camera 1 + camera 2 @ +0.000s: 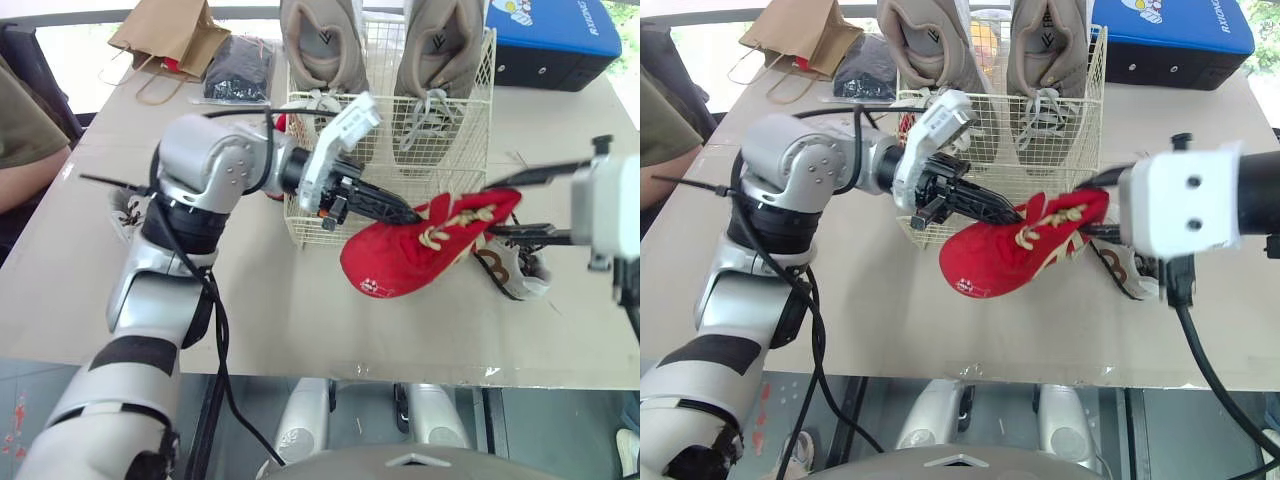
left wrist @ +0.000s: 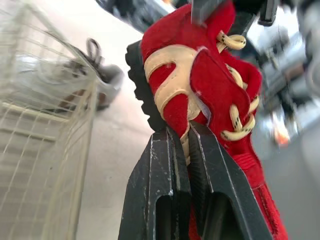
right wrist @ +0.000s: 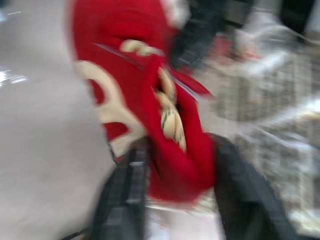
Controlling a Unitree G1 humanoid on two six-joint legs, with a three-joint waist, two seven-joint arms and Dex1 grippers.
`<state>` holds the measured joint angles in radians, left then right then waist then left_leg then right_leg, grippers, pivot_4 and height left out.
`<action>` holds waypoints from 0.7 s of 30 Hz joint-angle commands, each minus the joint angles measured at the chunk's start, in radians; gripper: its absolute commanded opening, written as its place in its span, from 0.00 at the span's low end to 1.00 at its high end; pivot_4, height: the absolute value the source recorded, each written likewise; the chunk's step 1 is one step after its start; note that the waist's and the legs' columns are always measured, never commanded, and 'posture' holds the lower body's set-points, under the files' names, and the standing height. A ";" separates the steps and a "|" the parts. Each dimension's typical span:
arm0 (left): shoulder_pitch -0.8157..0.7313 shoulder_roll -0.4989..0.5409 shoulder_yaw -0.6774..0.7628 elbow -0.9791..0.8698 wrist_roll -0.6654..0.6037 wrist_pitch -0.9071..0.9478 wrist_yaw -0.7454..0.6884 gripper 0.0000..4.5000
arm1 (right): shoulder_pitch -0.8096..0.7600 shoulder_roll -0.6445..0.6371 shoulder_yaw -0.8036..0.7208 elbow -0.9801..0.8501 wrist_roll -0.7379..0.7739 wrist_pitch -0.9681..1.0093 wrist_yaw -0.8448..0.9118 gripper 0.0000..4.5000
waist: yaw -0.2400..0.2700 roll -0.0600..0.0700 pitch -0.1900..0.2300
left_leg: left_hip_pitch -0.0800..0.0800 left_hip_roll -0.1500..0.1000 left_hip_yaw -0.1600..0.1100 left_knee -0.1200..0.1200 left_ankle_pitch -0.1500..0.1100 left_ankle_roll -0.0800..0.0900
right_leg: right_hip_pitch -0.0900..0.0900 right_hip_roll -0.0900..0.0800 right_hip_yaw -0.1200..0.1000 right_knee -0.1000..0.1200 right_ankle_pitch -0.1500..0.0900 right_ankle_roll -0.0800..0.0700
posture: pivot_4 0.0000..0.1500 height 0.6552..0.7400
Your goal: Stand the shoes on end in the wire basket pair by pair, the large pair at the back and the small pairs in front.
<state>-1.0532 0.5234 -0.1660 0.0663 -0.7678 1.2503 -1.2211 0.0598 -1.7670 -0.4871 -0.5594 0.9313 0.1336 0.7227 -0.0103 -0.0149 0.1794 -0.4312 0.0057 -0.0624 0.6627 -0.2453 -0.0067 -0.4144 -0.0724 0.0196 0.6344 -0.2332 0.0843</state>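
A red shoe (image 1: 400, 265) with cream laces hangs well above the table in front of the wire basket (image 1: 470, 110), held by my left gripper. My left gripper (image 1: 410, 215) is shut on its collar edge, and the left wrist view shows the black fingers (image 2: 160, 170) pinching the red fabric. My right gripper (image 1: 492, 208) is opening around the shoe's other end, one finger (image 3: 127, 190) on each side. Two large tan shoes (image 1: 320, 40) stand on end at the basket's back. A bit of red (image 1: 283, 122) and a pale small shoe (image 1: 312, 101) show at the basket's left side.
A grey-and-white small shoe (image 1: 515, 270) lies on the table under my right gripper. Another small shoe (image 1: 125, 215) lies left of my left arm. Behind the basket are a brown paper bag (image 1: 170, 35), a black bundle (image 1: 237, 68) and a blue box (image 1: 555, 40). A person (image 1: 20, 130) sits at far left.
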 commanded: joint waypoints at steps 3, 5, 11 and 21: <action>0.064 -0.060 0.275 -0.160 -0.026 -0.101 0.274 0.00 | 0.037 0.277 -0.146 -0.024 0.290 0.522 -0.201 0.44 | 0.004 -0.009 0.000 | 0.001 0.000 -0.001 0.008 0.000 0.000 | 0.003 0.000 0.000 0.006 0.000 0.000 | 1.00 1.00; 0.110 -0.074 0.277 -0.218 0.039 -0.222 0.335 0.00 | 0.039 0.354 -0.138 -0.068 0.441 0.583 -0.336 0.44 | 0.006 -0.009 0.000 | 0.005 -0.001 0.000 0.009 0.000 0.001 | 0.006 0.000 0.002 0.008 0.000 0.000 | 1.00 1.00; 0.210 -0.134 0.214 -0.287 0.194 -0.527 0.417 0.00 | -0.453 0.630 0.303 -0.101 0.693 0.515 -0.772 0.44 | -0.009 -0.009 0.000 | 0.019 0.000 0.003 0.006 -0.002 0.004 | 0.016 0.002 0.005 0.007 0.000 0.000 | 1.00 1.00; 0.242 -0.180 0.181 -0.340 0.203 -0.649 0.428 0.00 | -0.786 0.961 0.544 0.066 0.530 0.673 -0.955 0.33 | 0.008 -0.010 0.000 | 0.014 -0.001 0.001 0.006 -0.002 0.003 | 0.012 0.001 0.003 0.007 0.001 -0.001 | 1.00 1.00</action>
<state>-0.7805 0.3618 0.0295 -0.1838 -0.5296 0.6580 -0.7620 -0.7148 -0.8170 0.0530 -0.5069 1.4849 0.7829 -0.2120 -0.0019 -0.0246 0.1792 -0.4185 0.0050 -0.0608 0.6683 -0.2469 -0.0037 -0.4025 -0.0711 0.0229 0.6419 -0.2323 0.0835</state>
